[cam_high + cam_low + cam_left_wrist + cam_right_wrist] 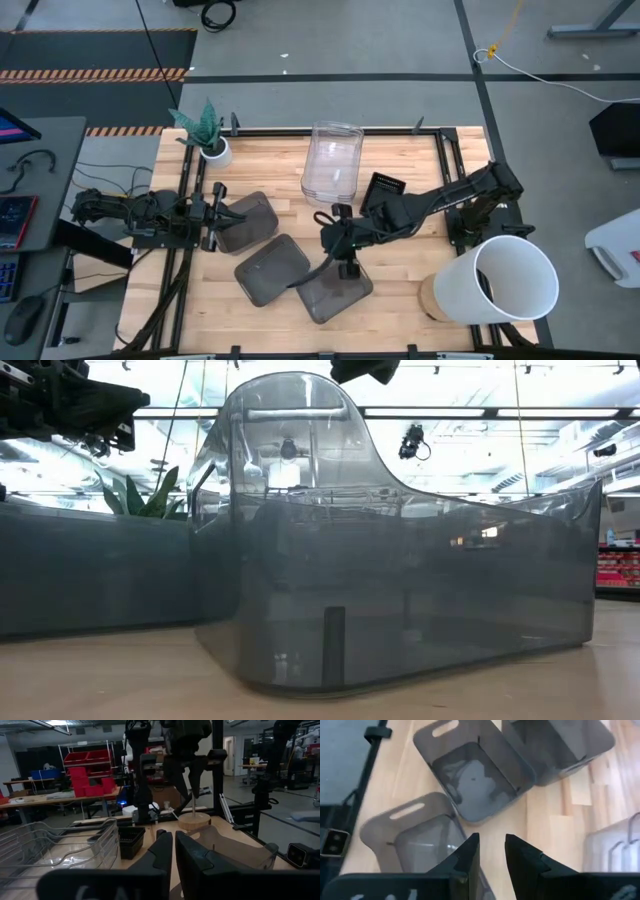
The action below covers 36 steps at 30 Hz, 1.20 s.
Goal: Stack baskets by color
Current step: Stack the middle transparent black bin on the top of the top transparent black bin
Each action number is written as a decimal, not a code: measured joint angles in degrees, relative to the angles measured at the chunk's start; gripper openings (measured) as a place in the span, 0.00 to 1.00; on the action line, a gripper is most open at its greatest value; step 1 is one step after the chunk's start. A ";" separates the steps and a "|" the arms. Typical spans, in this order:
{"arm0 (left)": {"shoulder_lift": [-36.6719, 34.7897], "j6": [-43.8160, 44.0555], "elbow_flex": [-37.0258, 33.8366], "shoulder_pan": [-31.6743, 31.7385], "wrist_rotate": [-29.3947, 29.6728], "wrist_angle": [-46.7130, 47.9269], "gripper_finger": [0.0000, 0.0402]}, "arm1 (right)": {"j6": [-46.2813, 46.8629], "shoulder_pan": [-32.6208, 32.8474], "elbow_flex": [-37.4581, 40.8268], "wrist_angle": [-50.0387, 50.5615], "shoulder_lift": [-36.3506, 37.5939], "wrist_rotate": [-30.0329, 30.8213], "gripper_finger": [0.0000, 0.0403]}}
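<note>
Three smoky grey baskets rest on their bottoms on the wooden table: one at the left [245, 222], one in the middle [272, 270] and one nearer the front [335, 293]. The front one fills the low view [400, 590]. My right gripper [346, 266] hangs open above the front basket's far rim, and bare wood shows between its fingers [492, 847]. Clear baskets [332, 165] lie nested at the far edge, with a black perforated basket [385, 187] to their right. My left gripper [222, 213] waits shut at the left basket's left rim.
A lamp with a large white shade stands at the near right corner. A small white plant pot [215, 150] stands at the far left. Bare wood shows between the grey baskets and the clear ones.
</note>
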<state>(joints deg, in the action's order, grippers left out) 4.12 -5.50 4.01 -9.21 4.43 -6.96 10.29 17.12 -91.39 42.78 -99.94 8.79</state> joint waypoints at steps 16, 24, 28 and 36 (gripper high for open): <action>0.00 0.00 0.00 -0.02 0.02 -0.02 0.07 | -3.05 -3.07 16.52 -17.20 10.75 0.72 0.20; 0.00 0.00 0.00 -0.01 0.02 0.00 0.09 | -4.06 -2.56 34.92 -34.34 24.66 2.22 0.20; 0.00 0.02 0.00 0.00 0.00 0.00 0.08 | -8.24 -2.79 42.02 -43.11 31.03 2.08 0.20; 0.00 0.01 0.00 0.00 0.02 -0.02 0.06 | -17.21 -4.69 51.66 -54.56 40.68 2.08 0.20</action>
<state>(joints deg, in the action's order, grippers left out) 4.12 -5.49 4.01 -9.21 4.45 -6.98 -6.91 12.43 -39.74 -11.79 -59.25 10.87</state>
